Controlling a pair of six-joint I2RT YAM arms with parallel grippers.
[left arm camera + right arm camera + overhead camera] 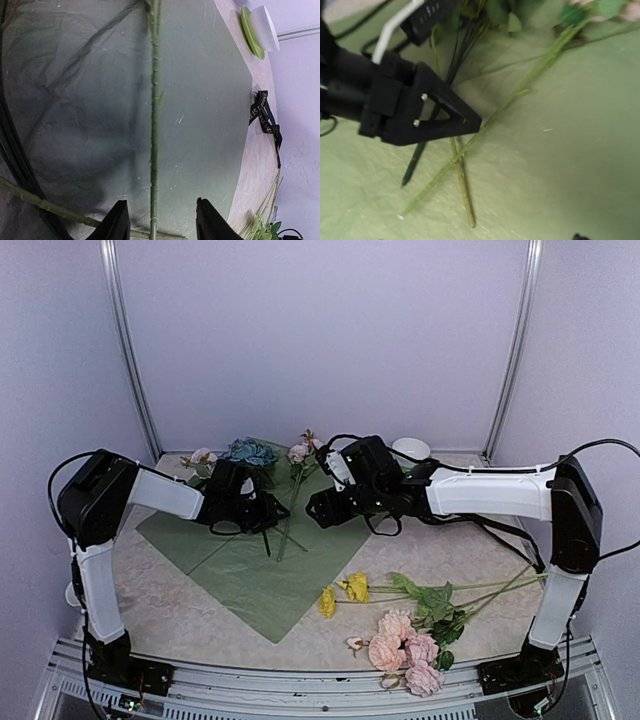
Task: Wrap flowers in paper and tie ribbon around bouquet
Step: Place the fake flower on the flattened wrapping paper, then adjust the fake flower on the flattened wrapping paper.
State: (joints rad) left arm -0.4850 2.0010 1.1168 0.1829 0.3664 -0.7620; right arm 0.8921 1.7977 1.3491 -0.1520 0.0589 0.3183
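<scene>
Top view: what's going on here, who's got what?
The green paper lies spread out with a blue hydrangea and pink roses laid at its far corner. The left gripper stands open around one stem on the sheet, not clamping it. The right gripper hovers open next to it, holding nothing. More pink and yellow flowers lie off the paper at the near right. The black ribbon lies untied beside the sheet. Nothing is wrapped yet.

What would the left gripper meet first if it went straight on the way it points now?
The left gripper would most likely meet the long green stem lying between its open fingers, then the sage green paper under it. Depth is unclear from the wrist view.
</scene>
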